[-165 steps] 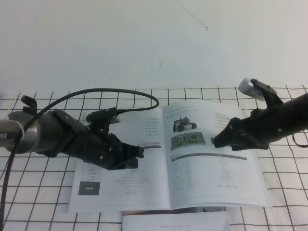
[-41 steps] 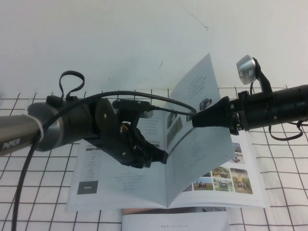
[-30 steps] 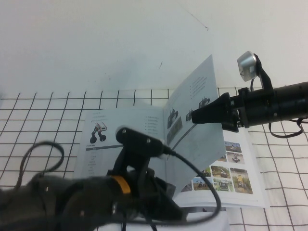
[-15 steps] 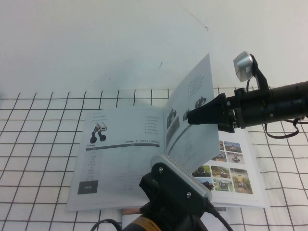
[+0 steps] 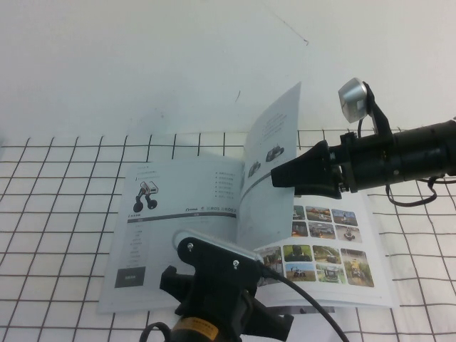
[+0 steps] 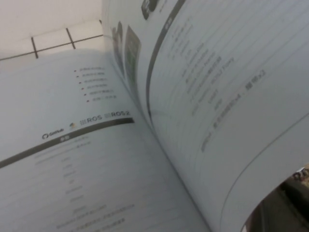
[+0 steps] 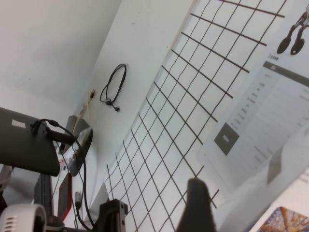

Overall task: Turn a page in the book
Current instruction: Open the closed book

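The book (image 5: 178, 235) lies open on the grid-lined table. The page (image 5: 274, 160) stands nearly upright over the spine, and its face with robot-car photos and a grey bar faces left. My right gripper (image 5: 278, 177) comes in from the right and presses, open, against the lifted page. In the right wrist view one dark finger (image 7: 195, 203) lies against the lifted page (image 7: 256, 193). My left arm (image 5: 214, 285) hangs low at the near edge in front of the book. Its wrist view shows the curved page (image 6: 227, 96) up close and a dark part of the left gripper (image 6: 289, 203).
The sheet with a grid of small photos (image 5: 320, 242) lies uncovered on the book's right side. The book's left page (image 5: 142, 199) shows a robot photo. A black cable loop (image 7: 113, 84) lies on the white surface beyond the grid cloth (image 5: 57, 185).
My right gripper has pushed the page further left, so it stands more upright and uncovers more of the photo grid. My left arm has pulled back off the left page to the near edge.
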`<action>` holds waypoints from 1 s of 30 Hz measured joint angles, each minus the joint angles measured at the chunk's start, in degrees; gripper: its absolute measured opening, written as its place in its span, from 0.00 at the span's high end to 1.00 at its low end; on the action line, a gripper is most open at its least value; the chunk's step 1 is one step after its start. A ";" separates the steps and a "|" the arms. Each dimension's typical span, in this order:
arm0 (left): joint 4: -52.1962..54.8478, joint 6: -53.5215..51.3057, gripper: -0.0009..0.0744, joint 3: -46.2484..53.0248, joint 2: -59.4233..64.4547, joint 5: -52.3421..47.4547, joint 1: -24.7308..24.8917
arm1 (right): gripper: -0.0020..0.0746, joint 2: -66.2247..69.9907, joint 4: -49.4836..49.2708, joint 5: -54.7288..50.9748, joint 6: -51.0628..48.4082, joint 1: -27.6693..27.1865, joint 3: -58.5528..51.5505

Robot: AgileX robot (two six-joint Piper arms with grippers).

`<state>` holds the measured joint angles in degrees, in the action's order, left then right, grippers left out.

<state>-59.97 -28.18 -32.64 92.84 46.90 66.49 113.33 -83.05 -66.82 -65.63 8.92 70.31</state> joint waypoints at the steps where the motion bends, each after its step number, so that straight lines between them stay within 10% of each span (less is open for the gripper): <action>1: -1.22 -0.46 0.99 0.00 0.00 0.11 0.02 | 0.31 -0.04 -0.07 0.00 0.00 0.00 0.00; 19: -17.26 -4.82 0.99 0.00 0.00 1.39 0.15 | 0.34 -9.11 8.28 -0.83 -2.05 0.00 0.00; 30: -17.77 -5.17 0.99 0.00 -0.42 -8.19 0.25 | 0.92 -4.09 24.16 10.55 4.28 0.00 0.00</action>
<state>-77.75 -33.36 -32.64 92.42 38.70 66.74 109.24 -58.89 -56.27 -61.35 8.92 70.31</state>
